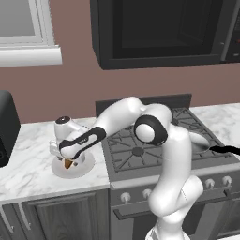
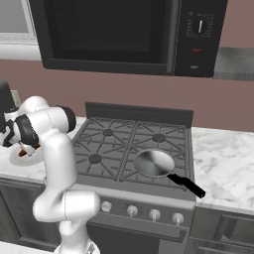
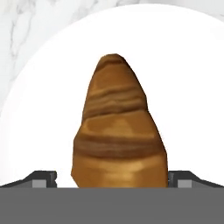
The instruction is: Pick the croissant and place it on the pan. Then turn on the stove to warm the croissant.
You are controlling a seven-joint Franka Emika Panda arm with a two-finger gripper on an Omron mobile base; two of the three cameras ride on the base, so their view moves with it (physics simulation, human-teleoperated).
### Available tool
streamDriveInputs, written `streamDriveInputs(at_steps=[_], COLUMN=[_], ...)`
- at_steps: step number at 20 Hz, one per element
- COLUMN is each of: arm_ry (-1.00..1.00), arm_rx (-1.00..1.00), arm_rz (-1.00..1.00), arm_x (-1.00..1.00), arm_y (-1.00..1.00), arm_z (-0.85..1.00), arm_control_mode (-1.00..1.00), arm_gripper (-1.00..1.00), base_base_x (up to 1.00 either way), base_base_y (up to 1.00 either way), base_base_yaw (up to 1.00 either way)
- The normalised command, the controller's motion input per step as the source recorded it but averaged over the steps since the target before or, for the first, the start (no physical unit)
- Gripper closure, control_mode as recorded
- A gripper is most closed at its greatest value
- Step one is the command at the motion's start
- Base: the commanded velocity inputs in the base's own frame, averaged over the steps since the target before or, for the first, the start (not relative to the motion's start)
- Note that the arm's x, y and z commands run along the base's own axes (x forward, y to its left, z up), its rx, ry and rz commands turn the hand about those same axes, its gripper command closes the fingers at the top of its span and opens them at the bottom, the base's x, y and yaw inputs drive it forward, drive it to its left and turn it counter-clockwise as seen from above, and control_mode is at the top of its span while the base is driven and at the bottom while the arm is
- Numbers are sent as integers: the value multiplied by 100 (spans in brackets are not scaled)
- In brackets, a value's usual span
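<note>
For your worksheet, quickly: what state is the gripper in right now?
Gripper: open, fingers either side of the croissant on the plate, not yet closed on it.

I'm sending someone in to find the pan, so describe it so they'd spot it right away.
Start at the wide dark stove below the black microwave. On its front right burner sits the pan, small, round, shiny grey metal. Its long thin black handle pointing off the stove's front right corner sets it apart from the round white plate on the marble counter to the stove's left, which holds the croissant.
</note>
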Motion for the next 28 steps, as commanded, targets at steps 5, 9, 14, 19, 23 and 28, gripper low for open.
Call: streamDriveInputs(at_steps=[5,9,14,19,23,28], arm_ry=[4,6,5,2,-10,-25], arm_rx=[0,0,0,0,0,1], arm_rz=[0,0,0,0,0,0], arm_x=[0,0,0,-11,-52,-65], arm_y=[0,-5,-13,-18,-7,-7], arm_z=[-25,-23,-23,-10,18,48], arm_control_mode=[-100,-100,-100,-100,-100,-100], arm_gripper=[100,100,100,100,100,100], base_base_x=[0,0,0,0,0,0], base_base_y=[0,0,0,0,0,0], base_base_yaw=[0,0,0,0,0,0])
